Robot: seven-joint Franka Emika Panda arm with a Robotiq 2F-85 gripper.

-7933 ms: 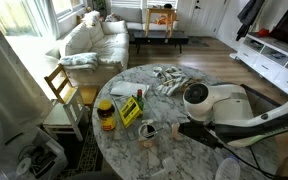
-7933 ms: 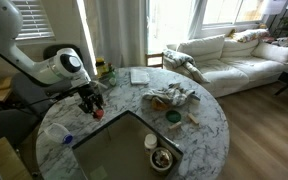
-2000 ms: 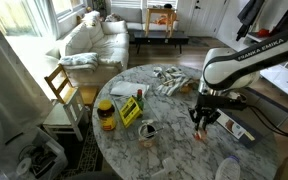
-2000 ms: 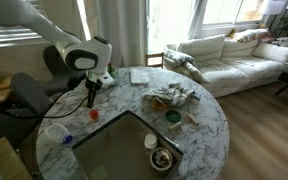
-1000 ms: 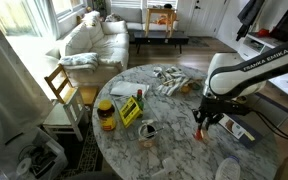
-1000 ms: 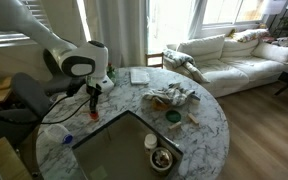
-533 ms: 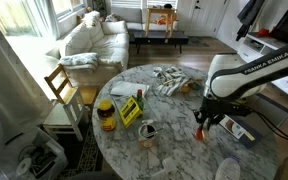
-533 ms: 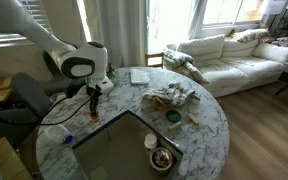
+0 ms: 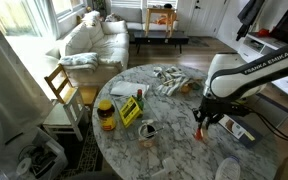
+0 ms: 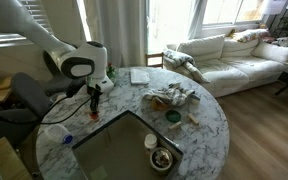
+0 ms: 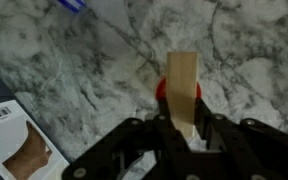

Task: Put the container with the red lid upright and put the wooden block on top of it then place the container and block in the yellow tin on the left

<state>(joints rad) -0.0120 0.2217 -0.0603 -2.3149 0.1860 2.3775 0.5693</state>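
Over the marble table (image 11: 84,70), near its edge, my gripper (image 11: 184,130) was clamped on the wooden block (image 11: 183,85), holding it upright. Just under the block sat the container with the red lid (image 11: 161,96), red showing at the block's side; whether they touched I could not tell. Well apart, across the table, lay the yellow tin (image 9: 130,109) beside a yellow-lidded jar (image 9: 105,113).

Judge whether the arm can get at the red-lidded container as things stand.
Probably yes. The fingers, shut on the block, hang right above the red lid. A printed box lies on the marble to one side, but only the held block seems to stand between.
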